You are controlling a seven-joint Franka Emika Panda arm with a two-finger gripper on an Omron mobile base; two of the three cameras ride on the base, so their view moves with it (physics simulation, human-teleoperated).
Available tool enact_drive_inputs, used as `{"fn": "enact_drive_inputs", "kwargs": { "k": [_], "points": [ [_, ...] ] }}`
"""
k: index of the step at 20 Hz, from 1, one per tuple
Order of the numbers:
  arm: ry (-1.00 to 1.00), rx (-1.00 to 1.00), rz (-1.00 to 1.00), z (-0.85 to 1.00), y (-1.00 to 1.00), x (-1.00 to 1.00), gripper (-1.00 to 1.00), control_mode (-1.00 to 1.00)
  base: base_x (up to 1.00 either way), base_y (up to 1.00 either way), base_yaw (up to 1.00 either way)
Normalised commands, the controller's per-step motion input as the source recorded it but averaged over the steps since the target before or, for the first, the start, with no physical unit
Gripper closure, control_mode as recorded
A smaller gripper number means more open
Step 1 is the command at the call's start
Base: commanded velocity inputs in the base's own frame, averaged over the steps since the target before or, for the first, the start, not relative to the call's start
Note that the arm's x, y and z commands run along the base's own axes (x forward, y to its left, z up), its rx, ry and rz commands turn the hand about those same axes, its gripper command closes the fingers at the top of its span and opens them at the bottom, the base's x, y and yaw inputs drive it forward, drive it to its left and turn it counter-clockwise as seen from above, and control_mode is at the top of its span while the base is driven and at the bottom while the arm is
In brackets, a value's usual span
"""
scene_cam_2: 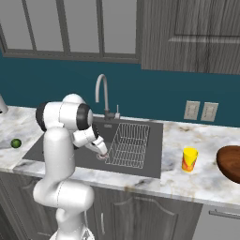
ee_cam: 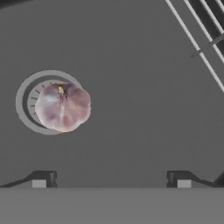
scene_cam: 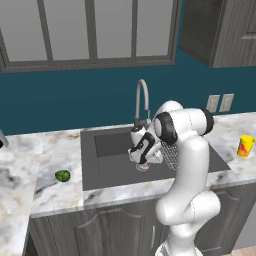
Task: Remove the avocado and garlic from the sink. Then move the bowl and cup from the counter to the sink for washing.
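Hovering with fingers spread wide, the gripper (ee_cam: 111,178) looks down on the garlic (ee_cam: 63,107) over the sink (scene_cam: 112,170) drain

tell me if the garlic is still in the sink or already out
In the sink. The garlic sits on the round drain of the basin floor, below the open tool, which isn't touching it.

Garlic (ee_cam: 63,106): pale pink-white w/ purplish streaks, brownish tip. Sink (scene_cam: 102,167): dark grey basin; drain (ee_cam: 24,98) ring lighter grey; wire rack (scene_cam_2: 127,146) silver-white. Avocado (scene_cam: 62,175): glossy dark green. Cup (scene_cam_2: 189,159): bright yellow, red mark. Bowl (scene_cam_2: 230,162): reddish-brown, wood-look. Counter (scene_cam_2: 206,180): white marble, grey-brown veining. Wall (scene_cam: 75,100): teal. Faucet (scene_cam_2: 102,91): steel grey.
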Motion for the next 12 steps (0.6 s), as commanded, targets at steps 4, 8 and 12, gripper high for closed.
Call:
{"fn": "enact_drive_inputs", "kwargs": {
  "k": [4, 8, 12],
  "points": [
    [0.00, 0.00, 0.00, -0.19, -0.01, 0.16, -1.00, -1.00, 0.00, 0.00, 0.00],
    [0.00, 0.00, 0.00, -0.19, 0.00, 0.18, -1.00, -1.00, 0.00, 0.00, 0.00],
    [0.00, 0.00, 0.00, -0.17, -0.01, 0.14, -1.00, -1.00, 0.00, 0.00, 0.00]
  ]
}}
